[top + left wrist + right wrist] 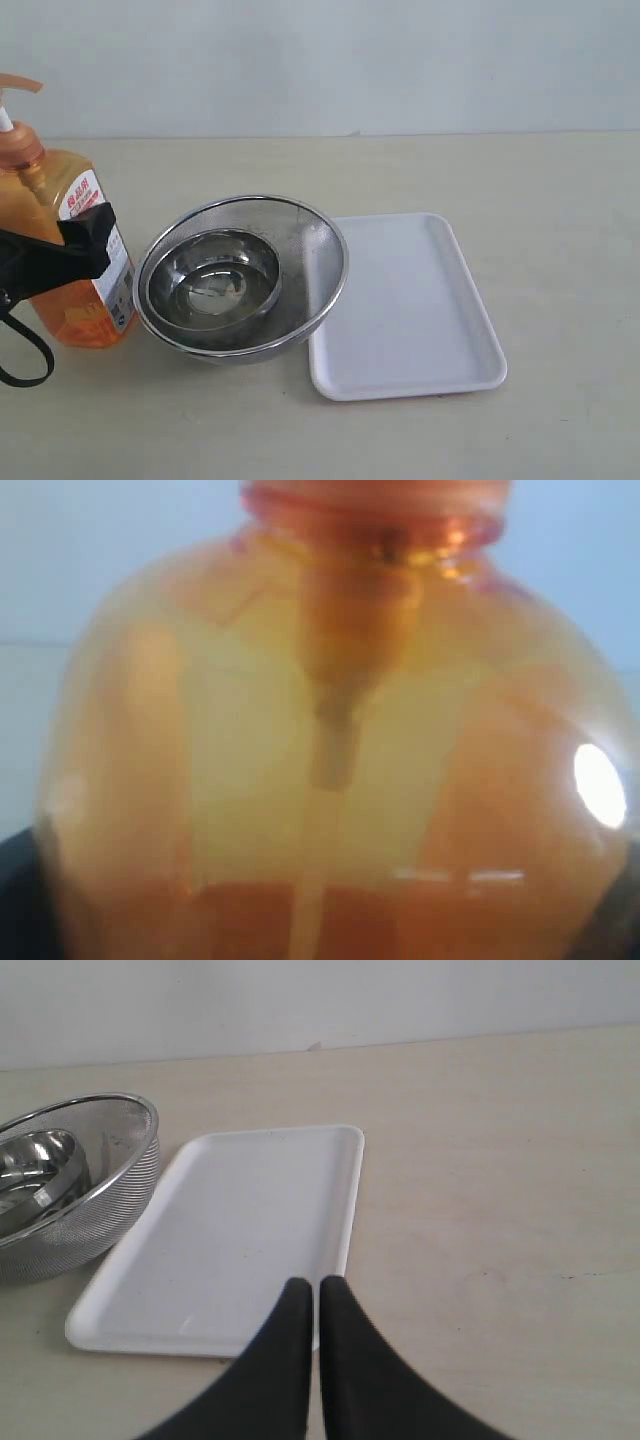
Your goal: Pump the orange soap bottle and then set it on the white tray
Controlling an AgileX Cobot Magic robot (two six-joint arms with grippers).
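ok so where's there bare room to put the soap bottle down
The white tray is wholly bare. Bare table lies right of it, behind it to the wall, and along the front edge. Crowded: the mesh strainer, holding a steel bowl, sits right by the tray's left rim and close beside the orange soap bottle.

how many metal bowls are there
2: a mesh bowl between the bottle and the tray, and a smaller steel bowl nested inside it. Nothing seems hidden.
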